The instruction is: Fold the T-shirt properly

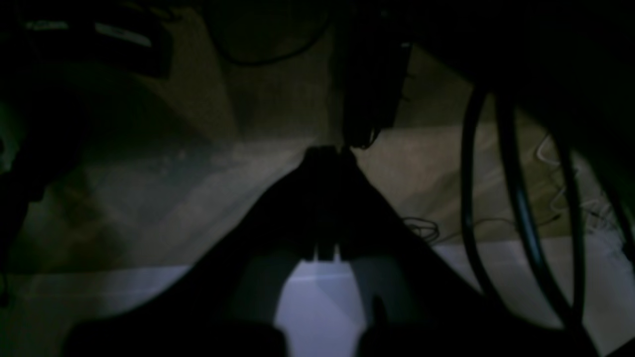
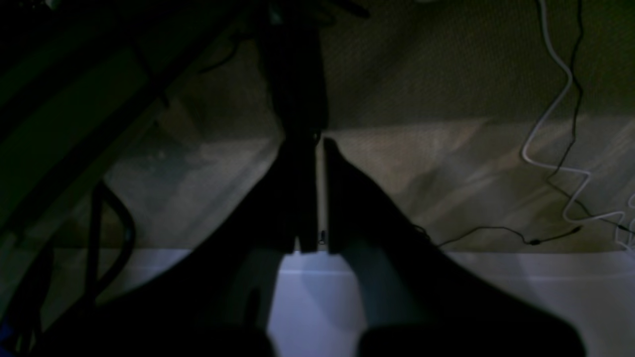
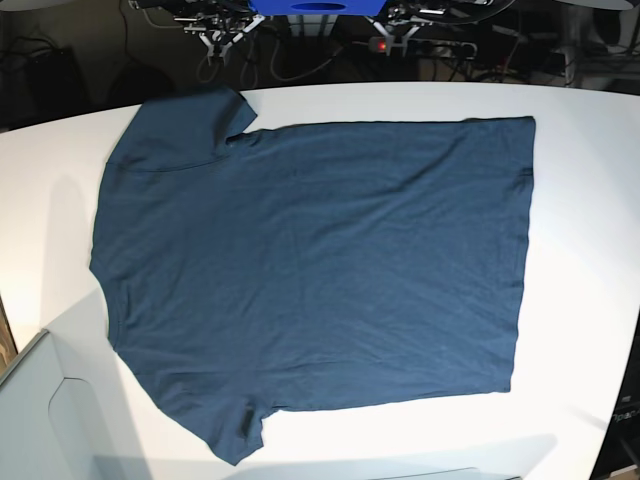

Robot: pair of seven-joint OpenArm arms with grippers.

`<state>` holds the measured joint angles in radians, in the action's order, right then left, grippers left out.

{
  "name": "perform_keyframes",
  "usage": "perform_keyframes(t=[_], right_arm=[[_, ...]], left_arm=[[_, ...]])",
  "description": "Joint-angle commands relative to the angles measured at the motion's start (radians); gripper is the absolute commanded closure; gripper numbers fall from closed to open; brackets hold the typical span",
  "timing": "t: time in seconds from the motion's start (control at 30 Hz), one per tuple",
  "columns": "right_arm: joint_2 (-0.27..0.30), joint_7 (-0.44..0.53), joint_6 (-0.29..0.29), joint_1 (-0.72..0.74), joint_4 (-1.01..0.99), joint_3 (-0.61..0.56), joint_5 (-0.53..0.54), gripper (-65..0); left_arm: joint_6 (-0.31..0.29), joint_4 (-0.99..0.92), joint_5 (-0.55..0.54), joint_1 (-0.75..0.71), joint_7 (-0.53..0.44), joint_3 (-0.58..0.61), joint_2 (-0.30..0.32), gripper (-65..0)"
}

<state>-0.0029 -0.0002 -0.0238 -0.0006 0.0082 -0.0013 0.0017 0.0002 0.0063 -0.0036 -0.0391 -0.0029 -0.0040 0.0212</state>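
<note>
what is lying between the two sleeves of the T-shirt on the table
In the base view, only the T-shirt's own flat cloth spans from the far sleeve to the near sleeve, along its left edge. Nothing rests on it.

A robotics lab: white worktable (image 3: 590, 200), cable tangle (image 3: 300, 50) behind, loose cords (image 2: 555, 124) on carpet (image 2: 446, 59).

Both wrist views are very dim and soft, the gripper fingers mere silhouettes. The base view is bright and sharp, with glare on the white table (image 3: 590, 200).
</note>
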Motion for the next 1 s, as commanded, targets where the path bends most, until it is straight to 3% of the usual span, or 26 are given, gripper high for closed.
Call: perform_keyframes(t=[0.0, 0.97], right_arm=[[-0.001, -0.001, 0.026, -0.002, -0.001, -0.001, -0.001, 0.0], [-0.001, -0.002, 0.026, -0.006, -0.001, -0.001, -0.001, 0.0]], left_arm=[[0.007, -0.001, 0.000, -0.006, 0.002, -0.001, 0.012, -0.2], [0.004, 0.048, 0.001, -0.025, 0.002, 0.005, 0.001, 0.0]])
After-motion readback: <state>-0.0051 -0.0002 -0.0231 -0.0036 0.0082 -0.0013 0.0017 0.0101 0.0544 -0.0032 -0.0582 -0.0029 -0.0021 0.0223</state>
